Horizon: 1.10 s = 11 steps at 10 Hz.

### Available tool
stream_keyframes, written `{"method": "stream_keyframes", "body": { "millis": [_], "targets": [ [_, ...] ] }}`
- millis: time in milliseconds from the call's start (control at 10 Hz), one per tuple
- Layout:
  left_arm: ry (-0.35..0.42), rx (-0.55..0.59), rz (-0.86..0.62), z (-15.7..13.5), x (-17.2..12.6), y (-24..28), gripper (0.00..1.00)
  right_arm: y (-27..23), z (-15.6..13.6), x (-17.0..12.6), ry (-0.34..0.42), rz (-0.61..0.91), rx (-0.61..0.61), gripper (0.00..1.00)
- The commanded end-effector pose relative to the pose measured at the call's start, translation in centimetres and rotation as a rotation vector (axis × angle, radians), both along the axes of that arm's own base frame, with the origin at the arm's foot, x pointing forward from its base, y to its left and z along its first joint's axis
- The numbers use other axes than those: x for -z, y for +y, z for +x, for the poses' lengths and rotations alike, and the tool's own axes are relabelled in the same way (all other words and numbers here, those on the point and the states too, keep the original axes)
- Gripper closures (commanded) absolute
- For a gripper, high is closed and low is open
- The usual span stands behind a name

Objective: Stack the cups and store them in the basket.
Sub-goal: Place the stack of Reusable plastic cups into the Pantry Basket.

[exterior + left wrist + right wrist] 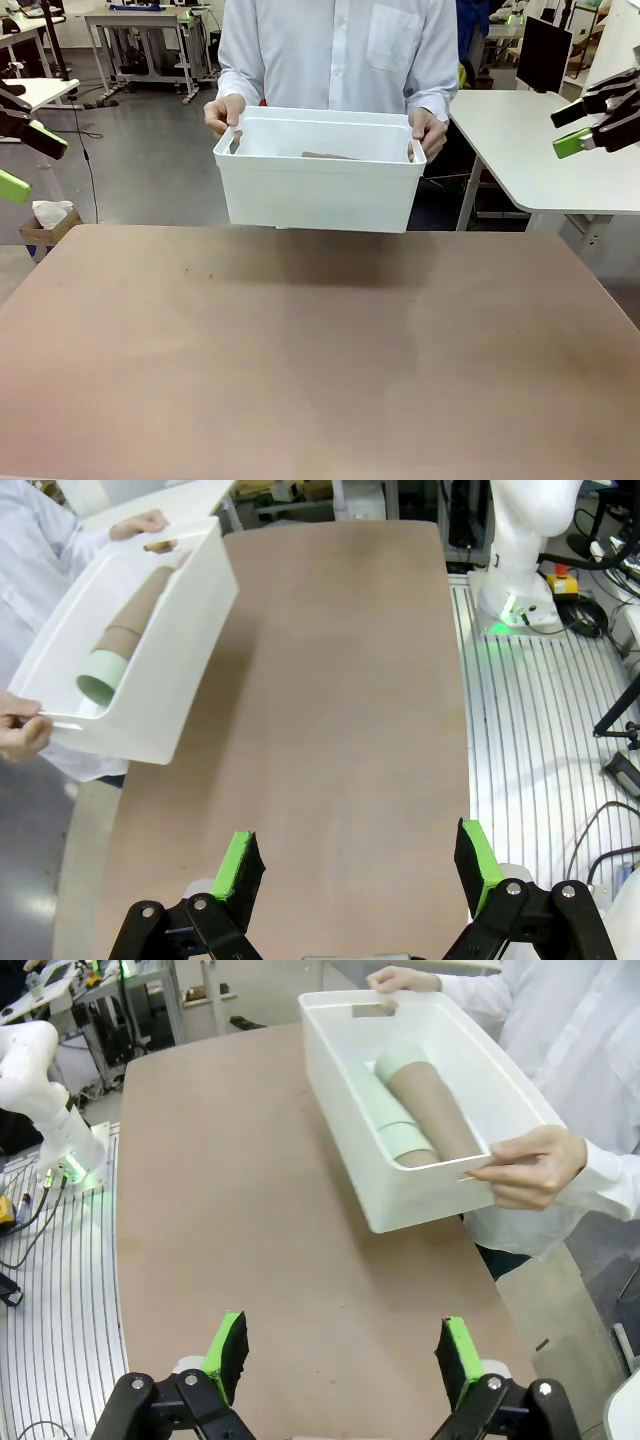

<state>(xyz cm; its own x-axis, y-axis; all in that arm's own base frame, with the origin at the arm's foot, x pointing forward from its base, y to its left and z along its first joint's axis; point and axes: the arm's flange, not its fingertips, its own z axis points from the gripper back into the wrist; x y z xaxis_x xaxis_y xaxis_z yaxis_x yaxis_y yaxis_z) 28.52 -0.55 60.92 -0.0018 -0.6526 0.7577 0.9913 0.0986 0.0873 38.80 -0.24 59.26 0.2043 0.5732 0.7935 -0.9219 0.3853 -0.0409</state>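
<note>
We find no readable writing or brand marks on anything in view. Nearest us, the brown table (320, 350) lies bare and matte, with a faint speck or two near its far left. Our left gripper (360, 865) hangs high on the left with its green-padded fingers spread wide and nothing between them; our right gripper (340, 1355) is held the same way on the right, wide and empty. At the far edge a person in a white shirt holds the basket (320, 195) by both handle holes, lifted just clear of the tabletop. Inside it the cups (425, 1110) lie on their sides, nested tan and mint tumblers in long stacks. Beyond are a grey floor, white workbenches to the right and far left, a dark monitor and a cardboard box (45, 225) on the floor.
</note>
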Motion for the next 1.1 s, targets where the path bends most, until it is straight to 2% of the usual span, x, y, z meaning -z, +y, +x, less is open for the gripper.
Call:
{"method": "stream_keyframes", "body": {
  "millis": [0,1000],
  "targets": [
    [0.010,-0.004,-0.013,-0.15,-0.21,-0.14,0.00,0.05,0.05,-0.60,0.019,0.007,0.009,0.00],
    [0.010,-0.004,-0.013,-0.15,-0.21,-0.14,0.00,0.05,0.05,-0.60,0.019,0.007,0.009,0.00]
  ]
}}
